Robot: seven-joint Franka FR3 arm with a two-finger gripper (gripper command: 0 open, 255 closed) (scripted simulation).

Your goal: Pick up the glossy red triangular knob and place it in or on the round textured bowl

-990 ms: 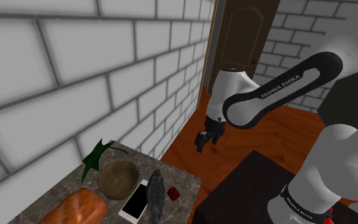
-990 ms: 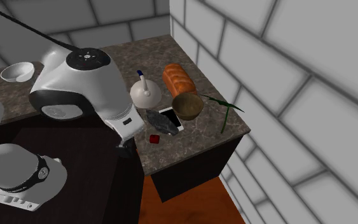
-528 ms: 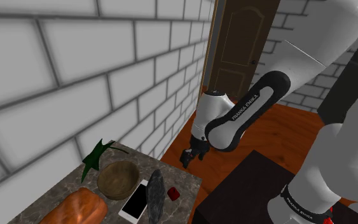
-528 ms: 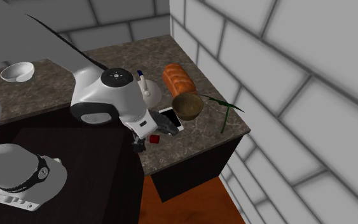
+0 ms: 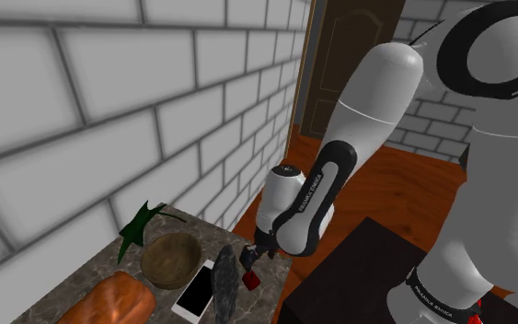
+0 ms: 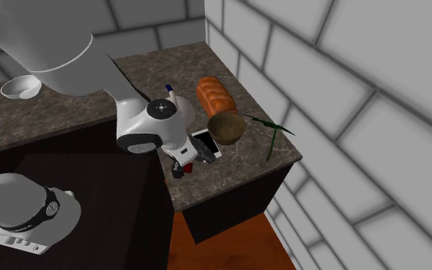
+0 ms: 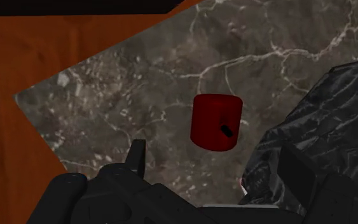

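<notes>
Ahead of spread hand (image 7: 217, 158): red knob (image 7: 216, 121), untouched.

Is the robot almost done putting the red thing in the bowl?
Not yet. Nothing looks done: the glossy dark-red knob sits on the stone counter and the round brown bowl is empty. In hand: the open black gripper hovers over the knob. Left: grab, lift, carry to the bowl.

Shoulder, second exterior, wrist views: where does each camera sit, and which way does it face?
Shoulder view: beside the stand, facing down along the brick wall; arm and gripper show.
Second exterior view: high above the counter, facing down; arm shows.
Wrist view: on the hand, facing the red knob; fingers show, apart.
Shared: red knob in all three; bowl in both exterior views.
</notes>
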